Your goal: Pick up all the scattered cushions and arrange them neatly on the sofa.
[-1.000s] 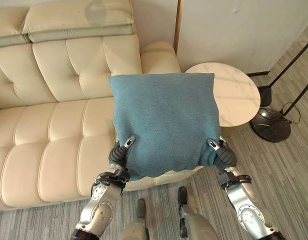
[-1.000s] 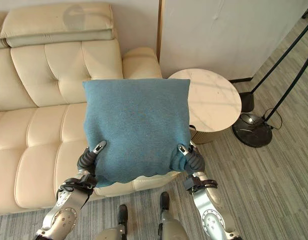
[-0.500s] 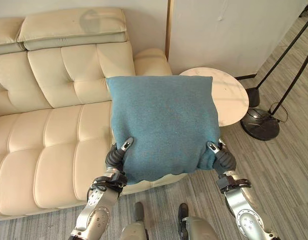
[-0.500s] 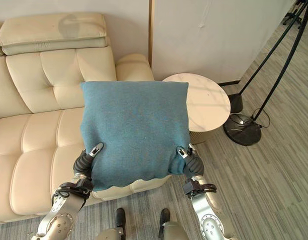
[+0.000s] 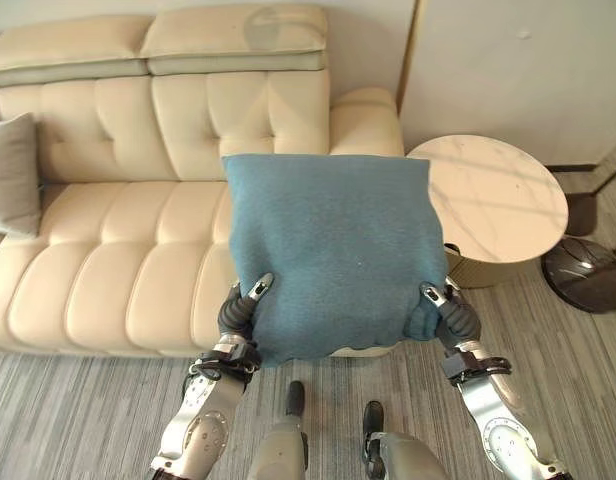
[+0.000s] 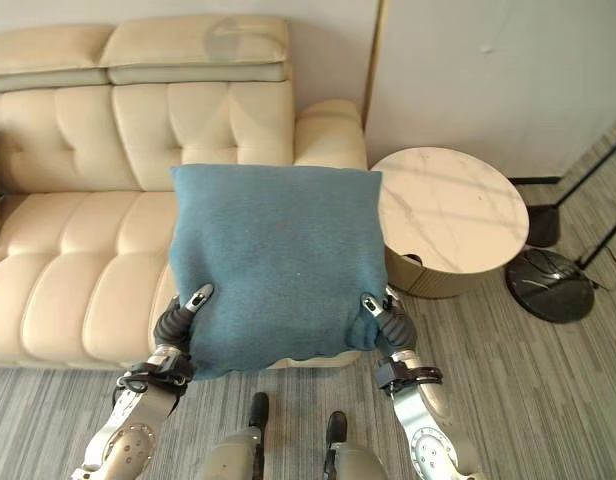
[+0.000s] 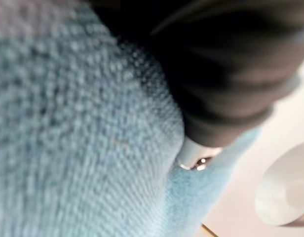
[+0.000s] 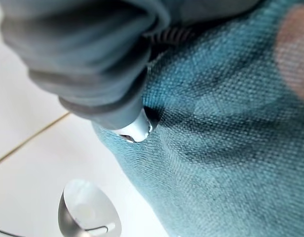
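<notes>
Blue cushion pinched at lower corners by left hand and right hand, above cream sofa, grey cushion on its seat

I see a plain teal cushion, a cream tufted sofa, a grey cushion, a white marbled table and grey striped floor.
</notes>
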### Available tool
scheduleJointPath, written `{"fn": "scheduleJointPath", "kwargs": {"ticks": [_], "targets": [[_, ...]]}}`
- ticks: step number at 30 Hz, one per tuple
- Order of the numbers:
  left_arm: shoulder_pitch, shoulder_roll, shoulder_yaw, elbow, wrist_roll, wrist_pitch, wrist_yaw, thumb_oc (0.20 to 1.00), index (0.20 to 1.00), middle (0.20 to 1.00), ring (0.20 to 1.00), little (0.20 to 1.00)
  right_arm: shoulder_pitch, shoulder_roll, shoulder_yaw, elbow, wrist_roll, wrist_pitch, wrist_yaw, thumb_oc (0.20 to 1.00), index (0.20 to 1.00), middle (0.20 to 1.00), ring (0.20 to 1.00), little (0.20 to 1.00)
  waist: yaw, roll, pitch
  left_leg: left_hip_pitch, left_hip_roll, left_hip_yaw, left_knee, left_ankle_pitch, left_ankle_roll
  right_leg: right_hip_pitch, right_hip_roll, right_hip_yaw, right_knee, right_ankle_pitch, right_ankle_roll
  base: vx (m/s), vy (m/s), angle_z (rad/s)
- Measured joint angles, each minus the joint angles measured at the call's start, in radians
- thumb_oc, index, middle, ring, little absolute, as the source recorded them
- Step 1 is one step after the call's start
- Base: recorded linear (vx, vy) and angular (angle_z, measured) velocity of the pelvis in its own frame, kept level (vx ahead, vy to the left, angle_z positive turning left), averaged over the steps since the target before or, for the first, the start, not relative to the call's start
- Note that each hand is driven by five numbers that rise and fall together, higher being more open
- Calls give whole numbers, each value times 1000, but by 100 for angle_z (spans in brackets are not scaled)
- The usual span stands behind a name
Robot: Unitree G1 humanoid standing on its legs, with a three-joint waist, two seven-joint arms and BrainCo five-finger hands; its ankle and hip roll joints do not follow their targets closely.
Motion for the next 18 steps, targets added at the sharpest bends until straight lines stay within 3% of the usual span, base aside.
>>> {"fn": "scheduleJointPath", "kwargs": {"ticks": [1,2,3,6,10,18], "targets": [[0,-5,0,0,0,0,0,200,200,200,200,200,0,-4,-1,0,0,0,0,200,200,200,200,200,-2,6,-2,22,8,4,-4,-1,1,2,3,-6,3,0,4,-1,111,65],[-3,-22,-3,6,0,2,-5,200,200,200,200,200,13,3,-12,-2,-1,0,0,200,200,200,200,200,-51,18,-9,86,32,63,-27,-79,7,37,-14,-69,-13,6,18,12,147,115],[-9,-45,-11,-8,0,2,-13,200,200,200,200,200,32,-10,-39,-31,-2,-5,1,200,200,200,200,200,-98,51,-21,143,55,91,-163,-67,-16,31,2,-113,-18,10,51,7,148,108],[-12,-39,-10,-8,0,2,-17,200,200,200,200,200,28,33,-53,-30,-20,-6,1,200,200,200,200,200,-101,26,-28,157,25,102,-246,-4,-8,43,-17,-103,-98,88,84,-6,147,16],[10,-19,1,-8,0,2,-17,200,200,200,200,200,31,34,-31,-30,-21,3,1,200,200,200,200,200,-93,29,-34,176,6,105,-247,-3,-7,112,-24,-106,-203,154,95,-54,107,6],[14,-38,2,-6,1,3,-21,200,200,200,200,200,30,32,-43,-30,-40,-1,1,200,200,200,200,200,-74,26,-48,163,13,152,-260,9,-11,156,-36,-183,-252,180,95,-16,166,22]]}}
